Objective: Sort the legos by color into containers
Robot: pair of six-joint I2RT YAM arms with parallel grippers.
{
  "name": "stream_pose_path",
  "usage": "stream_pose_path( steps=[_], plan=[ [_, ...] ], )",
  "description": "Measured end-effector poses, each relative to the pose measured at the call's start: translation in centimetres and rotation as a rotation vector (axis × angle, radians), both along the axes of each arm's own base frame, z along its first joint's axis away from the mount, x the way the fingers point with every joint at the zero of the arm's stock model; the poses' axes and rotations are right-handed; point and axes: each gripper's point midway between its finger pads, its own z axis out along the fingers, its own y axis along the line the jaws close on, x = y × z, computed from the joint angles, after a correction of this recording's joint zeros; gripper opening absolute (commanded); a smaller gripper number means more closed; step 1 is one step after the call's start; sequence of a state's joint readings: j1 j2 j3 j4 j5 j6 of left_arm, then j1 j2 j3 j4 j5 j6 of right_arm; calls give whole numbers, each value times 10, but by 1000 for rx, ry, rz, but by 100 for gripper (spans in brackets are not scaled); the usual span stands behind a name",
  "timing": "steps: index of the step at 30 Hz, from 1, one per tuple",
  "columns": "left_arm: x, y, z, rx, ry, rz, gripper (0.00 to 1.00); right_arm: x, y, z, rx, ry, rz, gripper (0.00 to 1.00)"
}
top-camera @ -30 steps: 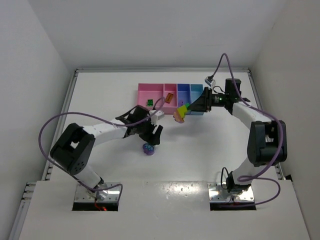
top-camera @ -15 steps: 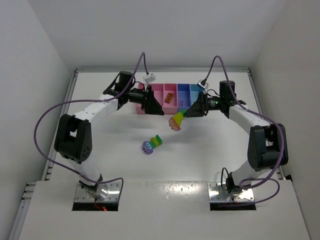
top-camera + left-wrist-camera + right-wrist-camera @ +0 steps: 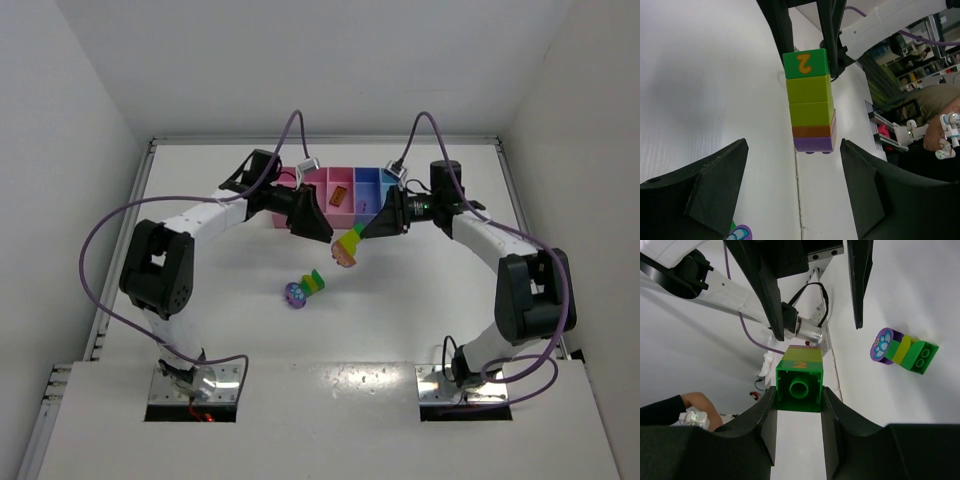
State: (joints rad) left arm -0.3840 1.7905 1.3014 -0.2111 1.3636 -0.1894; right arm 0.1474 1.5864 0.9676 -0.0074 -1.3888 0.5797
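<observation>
Hanging at the centre of the overhead view, just below the compartment tray (image 3: 345,172), a multicoloured lego strip (image 3: 810,102) is gripped by its green end in the right gripper (image 3: 798,392). The left gripper (image 3: 794,145) is seen with jaws spread wide, facing the strip's purple end without touching it.

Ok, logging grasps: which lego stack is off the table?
The green-to-purple strip, its green end clamped in the right pincer; the cluster with the round purple piece lies on the table.

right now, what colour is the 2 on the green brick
Orange; green plastic brick, left wrist view.
</observation>
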Motion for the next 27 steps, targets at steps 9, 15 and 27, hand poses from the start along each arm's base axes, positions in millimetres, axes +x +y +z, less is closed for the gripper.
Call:
stream_pose_path(
  steps=[9,15,27],
  plan=[
    [-14,-10,7,-19,3,-59,61,4,6,7,8,-42,20,0],
    [-19,-15,8,-25,14,-85,33,5,7,5,8,-43,22,0],
    [-26,-12,-2,-25,35,-96,6,31,-11,12,8,-73,-48,0]
  ],
)
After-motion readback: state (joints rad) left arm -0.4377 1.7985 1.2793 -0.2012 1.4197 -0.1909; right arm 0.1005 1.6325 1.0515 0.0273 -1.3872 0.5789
